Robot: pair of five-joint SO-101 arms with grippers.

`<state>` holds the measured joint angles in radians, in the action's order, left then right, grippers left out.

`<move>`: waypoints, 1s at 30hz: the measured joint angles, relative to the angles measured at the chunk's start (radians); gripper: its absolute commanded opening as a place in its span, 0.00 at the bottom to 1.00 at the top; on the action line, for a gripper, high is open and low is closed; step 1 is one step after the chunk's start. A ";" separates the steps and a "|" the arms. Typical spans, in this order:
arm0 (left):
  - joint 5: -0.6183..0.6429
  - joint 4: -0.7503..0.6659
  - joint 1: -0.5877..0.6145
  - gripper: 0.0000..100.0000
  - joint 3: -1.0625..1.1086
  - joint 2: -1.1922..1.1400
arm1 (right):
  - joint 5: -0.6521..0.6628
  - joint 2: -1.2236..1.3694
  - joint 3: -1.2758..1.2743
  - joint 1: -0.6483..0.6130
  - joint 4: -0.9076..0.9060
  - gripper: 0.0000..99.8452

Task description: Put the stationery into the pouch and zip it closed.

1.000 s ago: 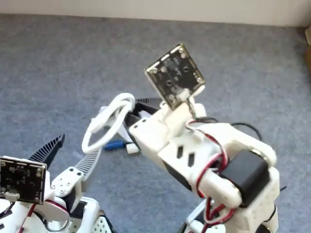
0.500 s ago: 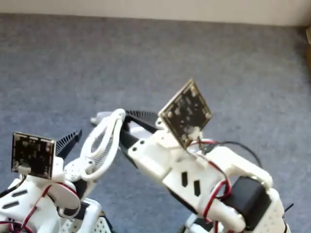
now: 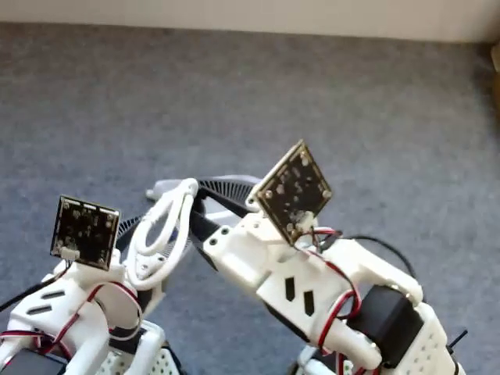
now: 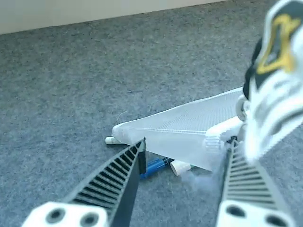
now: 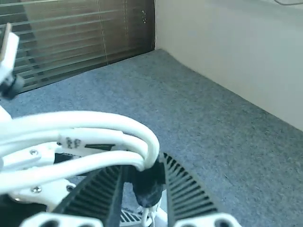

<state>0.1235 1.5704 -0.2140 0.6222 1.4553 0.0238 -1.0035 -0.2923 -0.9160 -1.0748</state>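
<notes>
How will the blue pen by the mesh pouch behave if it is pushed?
The blue pen looks round and slim, so it would likely roll. The rough grey carpet may stop it soon. Its end seems under the pouch, which might snag it.

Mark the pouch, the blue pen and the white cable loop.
pouch (image 4: 189, 125), left wrist view, middle of its mesh side.
blue pen (image 4: 152, 167), left wrist view, middle of its barrel.
white cable loop (image 5: 94, 125), right wrist view, one strand.

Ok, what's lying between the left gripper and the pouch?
In the left wrist view, a blue pen and a small white piece lie on the carpet at the pouch edge, in front of the open left gripper.
</notes>
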 measured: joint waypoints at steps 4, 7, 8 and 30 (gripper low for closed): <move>-0.034 0.000 0.005 0.17 0.000 0.000 | 0.000 0.002 -0.002 0.000 0.000 0.01; -0.041 -0.003 0.038 0.14 0.000 0.000 | 0.000 0.002 -0.002 0.000 -0.014 0.01; -0.043 -0.003 0.048 0.13 0.000 0.000 | 0.000 0.002 -0.002 -0.002 -0.032 0.01; -0.129 -0.006 0.061 0.01 0.005 -0.002 | 0.095 -0.213 -0.011 0.092 -0.287 0.01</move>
<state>-0.0054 1.5643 -0.1527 0.6268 1.4538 0.1189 -1.2167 -0.3030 -0.8239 -1.3617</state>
